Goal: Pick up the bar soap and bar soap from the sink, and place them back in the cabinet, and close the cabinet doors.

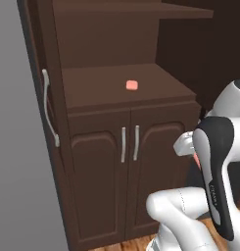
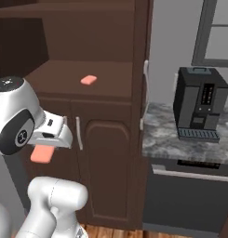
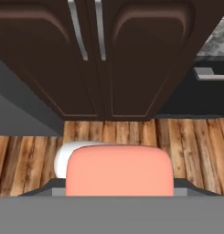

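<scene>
One salmon bar soap (image 1: 132, 85) (image 2: 88, 80) lies flat on the open shelf of the dark brown cabinet (image 1: 111, 29) (image 2: 64, 37). A second bar soap (image 2: 42, 154) (image 3: 119, 171) (image 1: 196, 159) sits in my gripper (image 2: 43, 149) (image 3: 119, 191), which is shut on it, low in front of the lower doors. The tall cabinet doors stand open, seen edge-on with long silver handles: the left one (image 1: 49, 108) and the right one (image 2: 145, 93). The sink is out of view.
Below the shelf, two shorter arched-panel doors (image 1: 130, 143) (image 3: 90, 50) are shut. To the right, a black coffee machine (image 2: 199, 104) stands on a speckled counter (image 2: 157, 135). A wooden floor (image 3: 191, 151) lies below my hand.
</scene>
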